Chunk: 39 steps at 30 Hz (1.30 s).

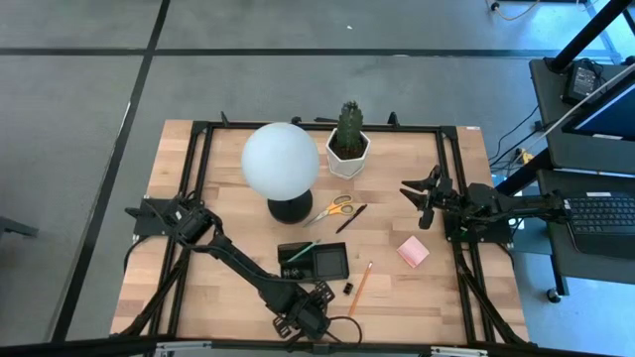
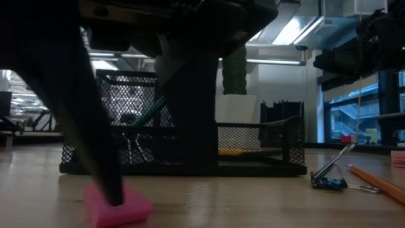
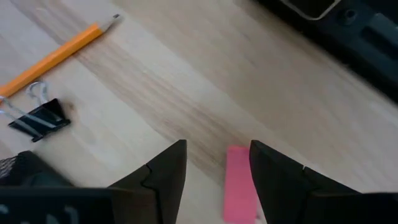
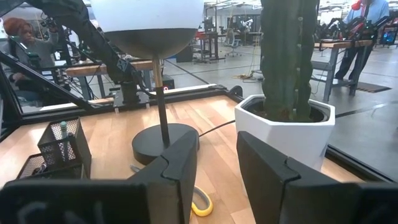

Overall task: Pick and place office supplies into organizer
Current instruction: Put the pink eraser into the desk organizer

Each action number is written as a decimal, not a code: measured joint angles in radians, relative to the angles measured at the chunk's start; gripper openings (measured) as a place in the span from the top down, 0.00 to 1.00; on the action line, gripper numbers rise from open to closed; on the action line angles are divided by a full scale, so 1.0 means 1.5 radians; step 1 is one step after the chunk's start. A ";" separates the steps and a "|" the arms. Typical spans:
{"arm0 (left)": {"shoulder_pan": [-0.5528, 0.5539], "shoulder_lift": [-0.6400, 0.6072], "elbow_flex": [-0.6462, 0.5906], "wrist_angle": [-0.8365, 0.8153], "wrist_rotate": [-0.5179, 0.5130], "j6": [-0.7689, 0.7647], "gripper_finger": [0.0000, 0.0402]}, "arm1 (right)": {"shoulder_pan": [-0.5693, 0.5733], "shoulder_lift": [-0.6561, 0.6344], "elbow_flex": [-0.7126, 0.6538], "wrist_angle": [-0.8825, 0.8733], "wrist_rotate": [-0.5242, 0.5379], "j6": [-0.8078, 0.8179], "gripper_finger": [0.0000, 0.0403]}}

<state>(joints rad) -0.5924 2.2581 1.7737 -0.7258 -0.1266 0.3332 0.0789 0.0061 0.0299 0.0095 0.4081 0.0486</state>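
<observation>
Left pincer (image 3: 214, 177) open, lowered

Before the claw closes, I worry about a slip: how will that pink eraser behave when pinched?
The pink eraser lies flat between the left claw fingers, so it probably won't roll. It looks like a small solid block, likely light and stiff. Its matte surface suggests a fair hold, though it may pivot if pinched off-centre.
</observation>
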 joint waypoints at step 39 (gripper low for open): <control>0.032 0.012 0.001 -0.068 0.101 -0.161 0.61 | 0.000 0.000 0.000 0.000 0.000 -0.001 0.71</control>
<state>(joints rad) -0.5449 2.2768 1.7748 -0.8276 0.0249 0.0914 0.0790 0.0061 0.0301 0.0094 0.4081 0.0467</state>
